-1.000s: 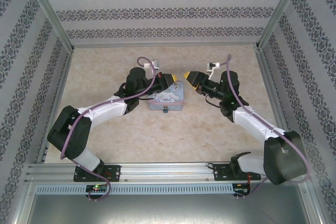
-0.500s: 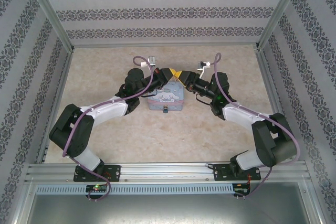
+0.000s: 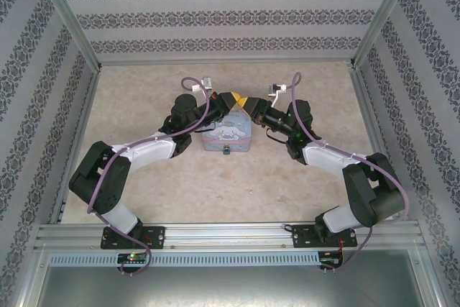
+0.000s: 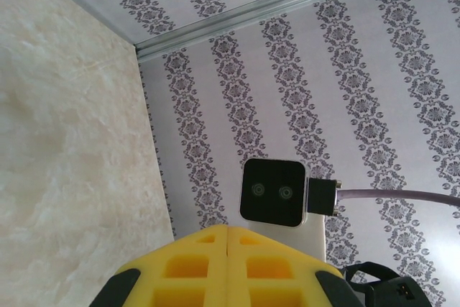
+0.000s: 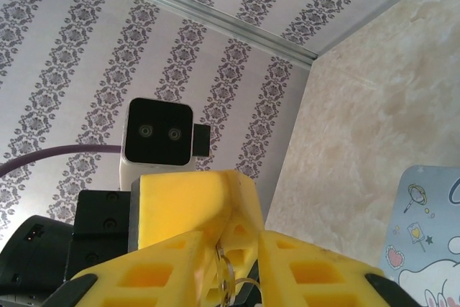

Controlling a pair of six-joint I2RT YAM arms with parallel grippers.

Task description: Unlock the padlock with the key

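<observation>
Right wrist view: the left claw (image 5: 228,203), pinched fully shut, pokes between the yellow fingers of the right claw (image 5: 233,267), with the small key (image 5: 226,272) dangling at its tip. The right fingers sit slightly apart around it; grip unclear. Top view: the padlock (image 3: 226,151) sits nearer the bases than both claws, against the tin (image 3: 228,133).

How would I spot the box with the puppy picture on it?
Find the beige table, then the spot in its middle where the left arm and right arm lean together. Right by their yellow tips lies the tin: a flat pale-blue rectangle with a white cartoon dog on its lid, unlike the black-and-white arms around it.
</observation>
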